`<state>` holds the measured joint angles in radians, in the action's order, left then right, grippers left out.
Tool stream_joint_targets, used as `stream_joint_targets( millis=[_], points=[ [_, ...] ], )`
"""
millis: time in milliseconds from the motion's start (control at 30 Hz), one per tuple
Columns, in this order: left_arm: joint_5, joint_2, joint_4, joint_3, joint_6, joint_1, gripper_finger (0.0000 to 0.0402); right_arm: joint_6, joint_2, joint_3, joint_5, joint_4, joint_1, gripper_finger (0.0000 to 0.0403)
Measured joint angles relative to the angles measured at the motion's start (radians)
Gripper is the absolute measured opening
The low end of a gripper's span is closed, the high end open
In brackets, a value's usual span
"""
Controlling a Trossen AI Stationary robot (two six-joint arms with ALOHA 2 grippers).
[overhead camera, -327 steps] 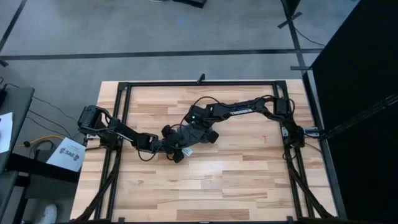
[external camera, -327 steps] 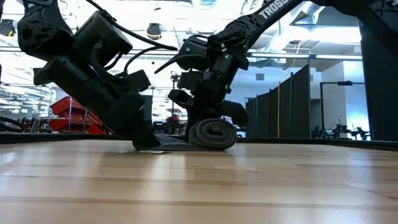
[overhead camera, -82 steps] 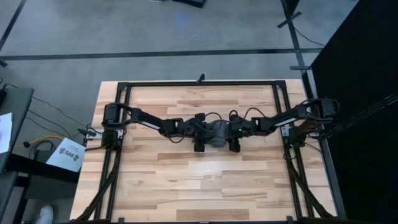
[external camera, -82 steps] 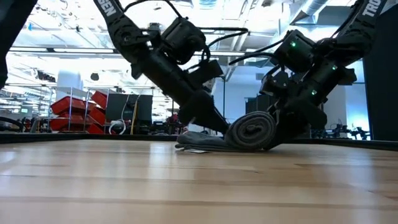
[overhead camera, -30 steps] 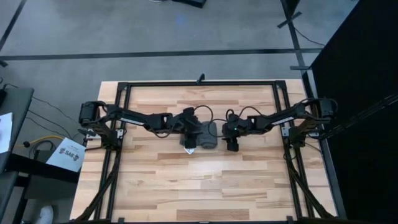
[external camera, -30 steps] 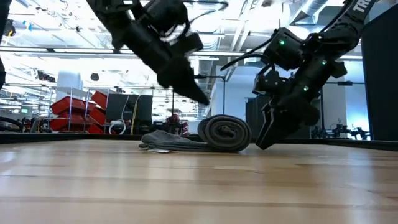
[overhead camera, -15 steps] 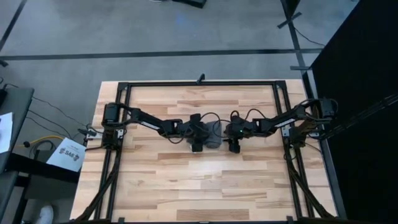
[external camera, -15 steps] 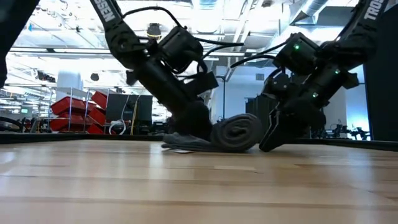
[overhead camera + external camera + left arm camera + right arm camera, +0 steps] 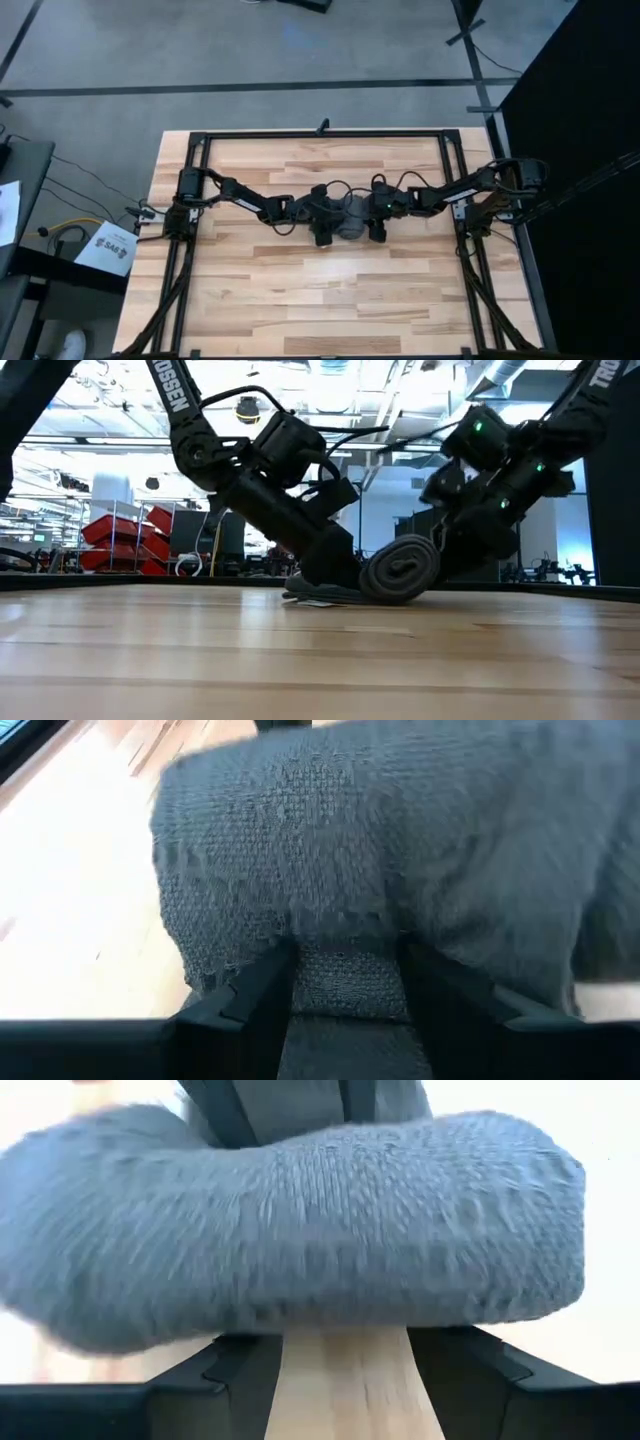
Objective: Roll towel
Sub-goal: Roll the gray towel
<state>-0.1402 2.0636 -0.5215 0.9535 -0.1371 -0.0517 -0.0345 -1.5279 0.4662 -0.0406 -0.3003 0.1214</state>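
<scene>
— Whereabouts of the towel (image 9: 349, 213)?
— Mid-table (image 9: 300, 290), between the two arms. Mostly wound into a fat spiral, with only a short flat tail (image 9: 318, 596) lying on the left arm's side.
— And the left claw (image 9: 345, 982)?
— Down at the tail, right against the roll. Narrowly parted, with cloth lying in the gap (not visibly pinched).
— The right claw (image 9: 345, 1348)?
— Pressed to the other flank of the roll. Parted about as much, gripping nothing, with bare wood between the fingers.
— Step in hand?
— Probably the last turn: winding up the flat tail.
— Needed next?
— Likely to push the spiral over the tail while bracing the far flank, then tuck the loose edge under. Gently, or risk loosening the coil.
</scene>
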Motion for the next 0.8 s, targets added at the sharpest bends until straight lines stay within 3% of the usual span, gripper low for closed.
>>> stream_joint_targets(
  millis=[333, 633, 800],
  points=[
    [0.004, -0.036, 0.135, 0.106, -0.053, 0.000, 0.0173, -0.021, 0.089, 0.000, 0.007, 0.045, -0.014, 0.0203],
    [0.000, -0.040, 0.473, 0.260, -0.086, 0.000, 0.0173, -0.018, 0.089, 0.001, 0.009, 0.066, -0.014, 0.0203],
    [-0.002, -0.041, 0.572, 0.303, -0.094, 0.000, 0.0173, -0.018, 0.089, 0.001, 0.011, 0.066, -0.014, 0.0203]
  ],
)
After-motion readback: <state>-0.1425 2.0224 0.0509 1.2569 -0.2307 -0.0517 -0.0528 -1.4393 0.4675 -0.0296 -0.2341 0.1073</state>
